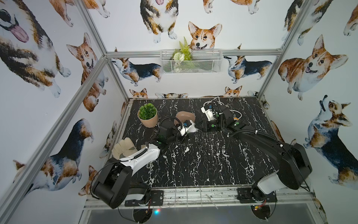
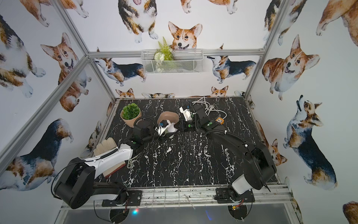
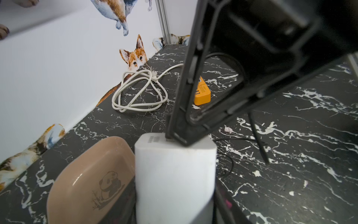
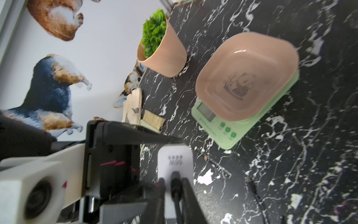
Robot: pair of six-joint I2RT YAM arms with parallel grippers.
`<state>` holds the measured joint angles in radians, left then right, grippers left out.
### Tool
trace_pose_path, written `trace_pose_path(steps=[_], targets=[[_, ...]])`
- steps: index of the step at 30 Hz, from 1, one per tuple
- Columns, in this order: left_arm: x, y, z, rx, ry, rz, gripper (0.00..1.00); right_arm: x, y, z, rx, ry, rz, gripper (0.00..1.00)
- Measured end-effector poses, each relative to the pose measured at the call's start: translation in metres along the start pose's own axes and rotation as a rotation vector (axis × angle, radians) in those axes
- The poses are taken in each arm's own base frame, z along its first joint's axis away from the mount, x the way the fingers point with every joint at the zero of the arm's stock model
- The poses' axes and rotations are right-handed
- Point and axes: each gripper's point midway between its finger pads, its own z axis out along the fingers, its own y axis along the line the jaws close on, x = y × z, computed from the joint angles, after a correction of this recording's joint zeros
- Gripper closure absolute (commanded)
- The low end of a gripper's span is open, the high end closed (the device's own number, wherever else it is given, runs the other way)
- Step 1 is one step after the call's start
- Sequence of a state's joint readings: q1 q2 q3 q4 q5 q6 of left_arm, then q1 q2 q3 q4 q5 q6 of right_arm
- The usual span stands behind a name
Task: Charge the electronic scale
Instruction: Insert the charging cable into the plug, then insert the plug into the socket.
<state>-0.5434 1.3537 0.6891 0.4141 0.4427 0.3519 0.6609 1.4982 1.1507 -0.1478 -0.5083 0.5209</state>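
1. Where the black marble table runs toward the back wall, the electronic scale stands flat near mid-table. Its pinkish tray is seated on top with the panda drawing facing up.
2. A potted plant stands near the scale on the left side, with a gap between pot and tray.
3. The left gripper is clamped on a white adapter, held just in front of the scale.
4. Obstruction: in both top views the left wrist and the adapter cover the scale's green base. Much of the tray still shows.
5. The right gripper has its jaws parted, one finger on each side of a black plug seated in the adapter's face. A sliver of white shows between one finger and the plug.
6. A black cable lies on the table to the right of the scale, apart from it.
7. An orange power strip lies at the back right, with a coiled white cord near it. In the left wrist view the right gripper hides part of the strip.
8. A glove and a brush lie at the table's left edge, partly under the left arm.
9. A wire basket with greenery hangs on the back wall.
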Motion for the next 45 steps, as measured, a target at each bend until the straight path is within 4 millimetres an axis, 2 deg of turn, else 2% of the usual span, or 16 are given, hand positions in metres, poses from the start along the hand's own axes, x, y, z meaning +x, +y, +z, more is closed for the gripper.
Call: trace_pose_path(steps=[3,5,10,17,20,23,30,34,45], targets=[[-0.007,0.002,0.0,-0.008,-0.026,0.014,0.82,-0.002,0.008,-0.008,-0.027,-0.007,-0.005,0.44],[-0.01,0.003,0.0,-0.013,-0.039,0.02,0.82,-0.002,0.011,-0.012,-0.039,-0.005,-0.008,0.4],[-0.013,0.004,0.0,-0.018,-0.05,0.026,0.82,0.0,0.015,-0.015,-0.053,-0.001,-0.016,0.38],[-0.012,0.004,0.0,-0.017,-0.049,0.025,0.83,0.0,0.008,-0.013,-0.043,0.005,-0.006,0.38],[-0.025,0.004,0.0,-0.017,-0.089,0.036,0.83,0.006,0.001,-0.009,-0.023,0.032,0.015,0.38],[-0.03,0.004,0.0,-0.014,-0.108,0.04,0.83,0.005,-0.004,-0.009,-0.005,0.029,0.022,0.33],[-0.035,0.002,0.002,-0.002,-0.12,0.045,0.83,0.003,-0.008,-0.01,0.005,0.023,0.022,0.36],[-0.036,0.002,0.003,0.003,-0.123,0.046,0.83,0.002,-0.005,-0.009,-0.015,0.023,0.026,0.46],[-0.038,-0.004,0.009,0.021,-0.123,0.049,0.83,0.0,-0.003,-0.008,-0.045,0.033,0.059,0.57]])
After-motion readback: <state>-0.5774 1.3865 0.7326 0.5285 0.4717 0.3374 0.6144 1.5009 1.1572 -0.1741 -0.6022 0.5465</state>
